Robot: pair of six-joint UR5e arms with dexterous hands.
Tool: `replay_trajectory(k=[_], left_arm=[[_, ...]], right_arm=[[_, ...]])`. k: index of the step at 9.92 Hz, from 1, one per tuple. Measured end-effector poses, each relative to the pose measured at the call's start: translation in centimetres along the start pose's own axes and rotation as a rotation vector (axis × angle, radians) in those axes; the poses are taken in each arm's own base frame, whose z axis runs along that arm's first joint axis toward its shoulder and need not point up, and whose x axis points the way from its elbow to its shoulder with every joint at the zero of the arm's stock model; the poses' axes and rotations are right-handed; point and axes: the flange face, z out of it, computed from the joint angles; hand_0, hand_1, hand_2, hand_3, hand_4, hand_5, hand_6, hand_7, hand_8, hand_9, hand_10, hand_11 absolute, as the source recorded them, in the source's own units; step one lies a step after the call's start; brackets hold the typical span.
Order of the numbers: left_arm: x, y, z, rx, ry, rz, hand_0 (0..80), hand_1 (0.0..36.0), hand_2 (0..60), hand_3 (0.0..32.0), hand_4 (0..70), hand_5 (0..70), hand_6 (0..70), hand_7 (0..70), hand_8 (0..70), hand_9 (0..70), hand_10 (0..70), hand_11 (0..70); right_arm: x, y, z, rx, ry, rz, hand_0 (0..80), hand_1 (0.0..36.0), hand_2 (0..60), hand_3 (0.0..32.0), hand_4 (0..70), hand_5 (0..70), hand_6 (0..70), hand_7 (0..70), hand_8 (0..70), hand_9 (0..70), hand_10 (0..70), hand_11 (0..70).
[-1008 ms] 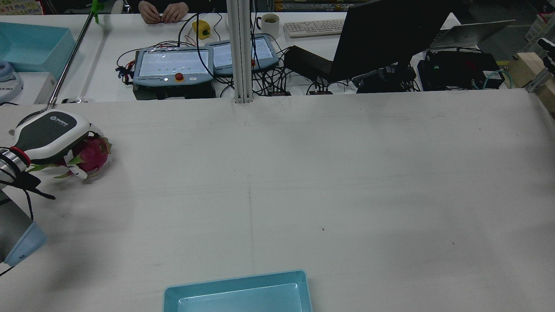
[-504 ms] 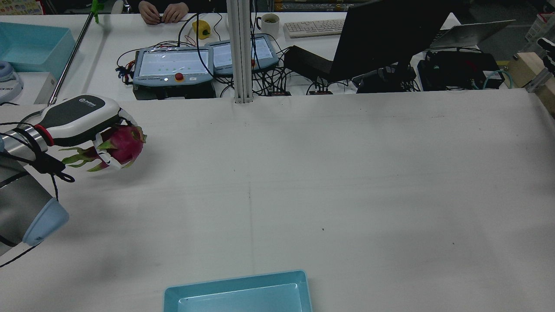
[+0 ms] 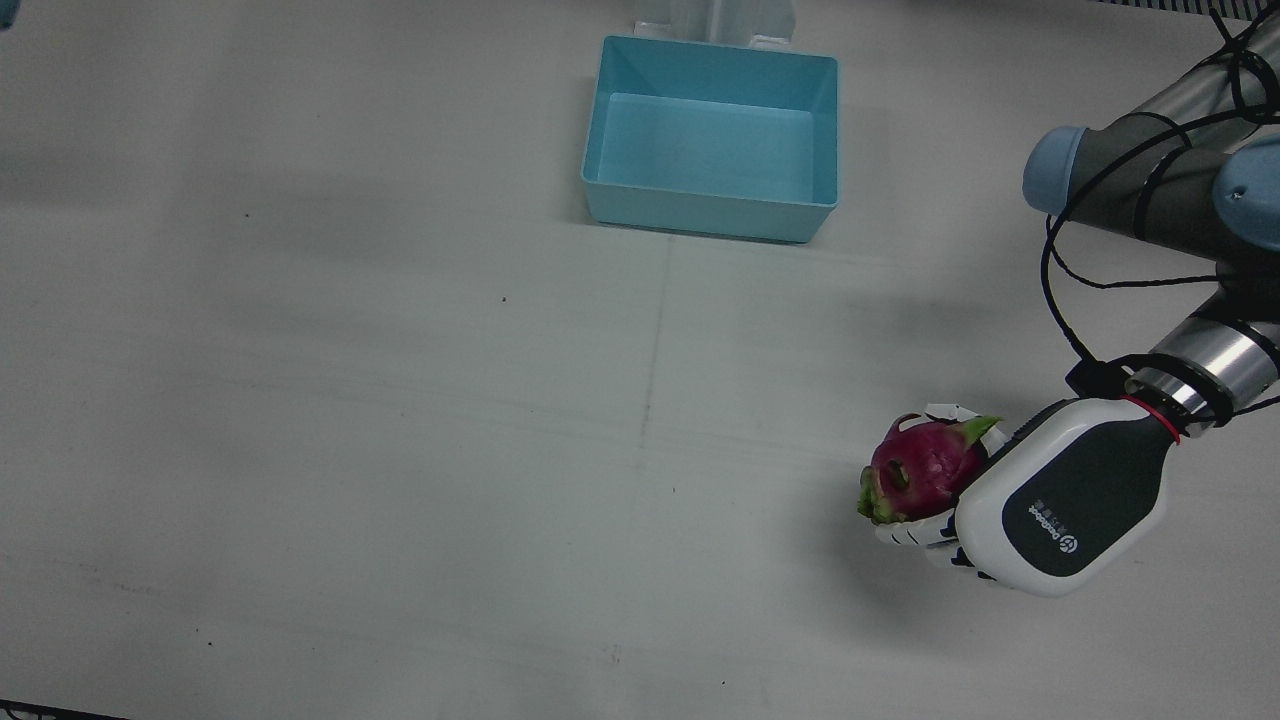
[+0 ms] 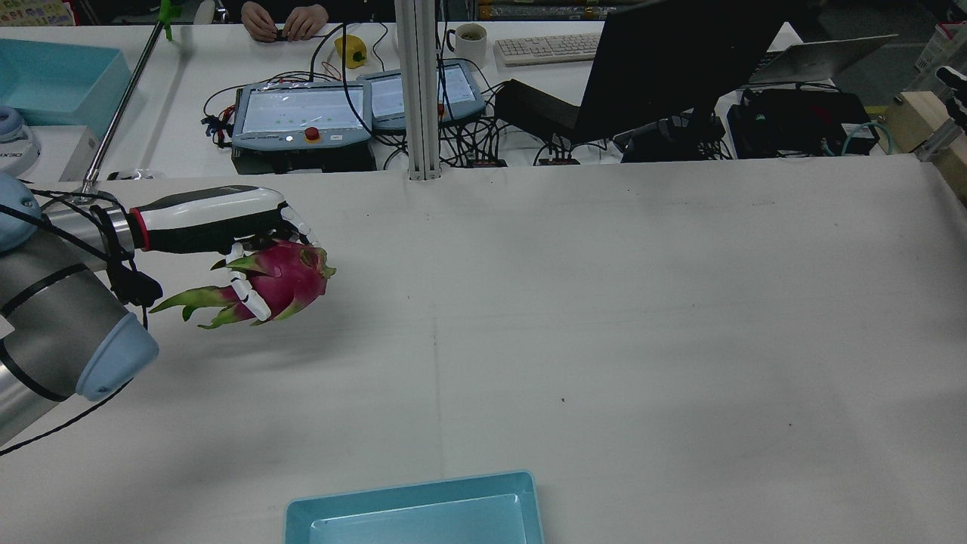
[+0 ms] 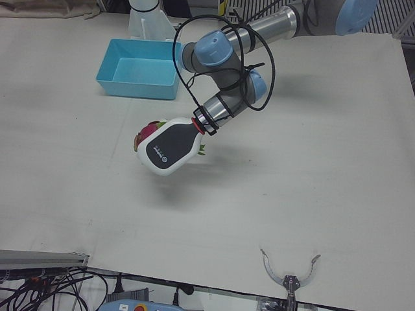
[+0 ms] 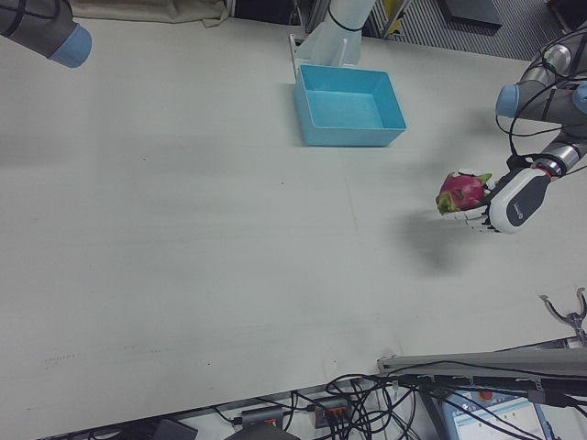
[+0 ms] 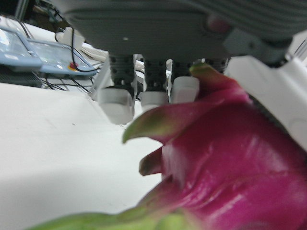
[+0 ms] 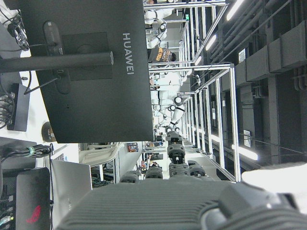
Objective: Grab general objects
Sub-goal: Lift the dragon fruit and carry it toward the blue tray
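Above the white counter [image 4: 604,317], the left hand [image 4: 215,219] curls its fingers [image 4: 249,297] around a pink dragon fruit [image 4: 283,279], holding it clear of the surface with a shadow beneath. Seen from the rear, the fruit hangs at about 9 o'clock on the counter, its green leafy tips pointing back toward the arm. A blue bin [image 3: 712,138] sits well apart at 6 o'clock, near the robot. The right hand is spread open.

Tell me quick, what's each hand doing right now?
Left hand: shut on the dragon fruit, off the table.
Right hand: spread open.
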Motion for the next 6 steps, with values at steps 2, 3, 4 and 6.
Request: replay_trajectory(k=[2,3,4,6], left_arm=[[3.3,2.1,0.5,-0.114,0.023,-0.118,46.4,4.8,60.0,0.0,70.0,70.0,70.0,70.0,70.0,70.0,70.0,70.0],[5.1,4.1,1.1,-0.167,0.032,-0.166,47.0,5.8,60.0,0.0,70.0,70.0,70.0,70.0,70.0,70.0,70.0,70.0],[6.2,7.5,2.5,-0.240,0.034,-0.222,47.7,6.9,60.0,0.0,70.0,70.0,70.0,70.0,70.0,70.0,70.0,70.0],[7.2,17.1,6.4,-0.404,0.017,-0.327,47.5,6.5,60.0,0.0,70.0,70.0,70.0,70.0,70.0,70.0,70.0,70.0]], right_arm=[[0.0,0.0,0.0,-0.001,0.000,0.000,0.0,0.0,0.0,0.0,0.0,0.0,0.0,0.0,0.0,0.0,0.0,0.0],[0.0,0.1,0.0,-0.001,0.000,0.000,0.0,0.0,0.0,0.0,0.0,0.0,0.0,0.0,0.0,0.0,0.0,0.0],[0.0,0.1,0.0,-0.001,0.000,0.000,0.0,0.0,0.0,0.0,0.0,0.0,0.0,0.0,0.0,0.0,0.0,0.0],[0.0,0.1,0.0,-0.001,0.000,0.000,0.0,0.0,0.0,0.0,0.0,0.0,0.0,0.0,0.0,0.0,0.0,0.0]])
